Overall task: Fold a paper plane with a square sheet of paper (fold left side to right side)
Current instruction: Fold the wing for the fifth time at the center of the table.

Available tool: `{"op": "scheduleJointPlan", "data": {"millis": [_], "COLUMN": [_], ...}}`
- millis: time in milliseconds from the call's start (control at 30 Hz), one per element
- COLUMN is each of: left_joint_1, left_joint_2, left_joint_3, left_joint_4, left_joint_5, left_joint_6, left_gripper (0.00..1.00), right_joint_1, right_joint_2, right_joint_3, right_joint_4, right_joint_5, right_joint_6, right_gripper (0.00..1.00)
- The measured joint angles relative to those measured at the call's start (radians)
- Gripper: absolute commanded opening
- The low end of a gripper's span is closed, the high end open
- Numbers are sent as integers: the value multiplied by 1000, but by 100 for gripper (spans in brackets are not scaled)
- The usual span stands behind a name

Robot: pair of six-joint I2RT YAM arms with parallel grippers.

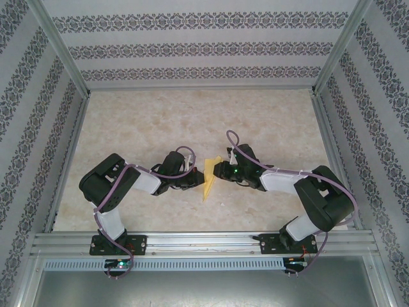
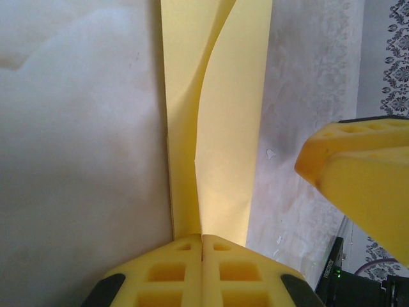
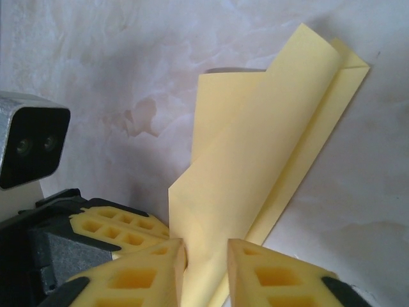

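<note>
From above, the folded yellow sheet of paper lies on the bench, midway between the left and right edges and nearer the near edge than the far one. It looks like a narrow pointed strip there, its tip toward the near edge. The left pincer meets it from one side and the right pincer from the other. How the fingers stand is too small to tell in that view.

The left wrist view settles it for the left pincer. Its two yellow fingers are pressed flat together, with the near end of the sheet of paper clamped in the seam. Two loose layers fan away from the grip over the bench. One finger of the right pincer juts in from the side, with a strip of bare bench between it and the paper.

The right wrist view shows the right pincer partly open. Its fingers stand a little apart and the paper rises between them, its curled layers and folded far corner plain to see. The left pincer's fingers sit just beside it, under the left wrist camera.

The left arm rises from its base at the near edge. Its elbow is bent out toward the left edge and its forearm is laid low, reaching in to the middle. The right arm mirrors this, with its elbow toward the right edge.
</note>
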Motion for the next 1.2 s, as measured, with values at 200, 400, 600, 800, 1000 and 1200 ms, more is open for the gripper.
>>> {"op": "scheduleJointPlan", "data": {"millis": [200,400,600,800,1000,1200], "left_joint_1": [1,1,3,4,4,4], "left_joint_2": [-2,-3,-3,-3,-3,-3], "left_joint_3": [2,2,2,2,2,2], "left_joint_4": [-8,-10,-11,-13,-14,-13], "left_joint_5": [-3,-5,-7,-9,-11,-11], "left_joint_6": [0,0,-1,-5,-8,-9], "left_gripper": [0,0,0,0,0,0], "right_joint_1": [0,1,1,1,1,1], "right_joint_2": [53,90,128,149,158,165], "right_joint_3": [53,76,80,90,91,91], "right_joint_4": [-3,-3,-4,-4,-18,-32], "right_joint_5": [-16,-18,-18,-18,-16,-10], "right_joint_6": [-2,-5,-8,-8,-8,-13], "right_gripper": [17,17,17,16,16,13]}}
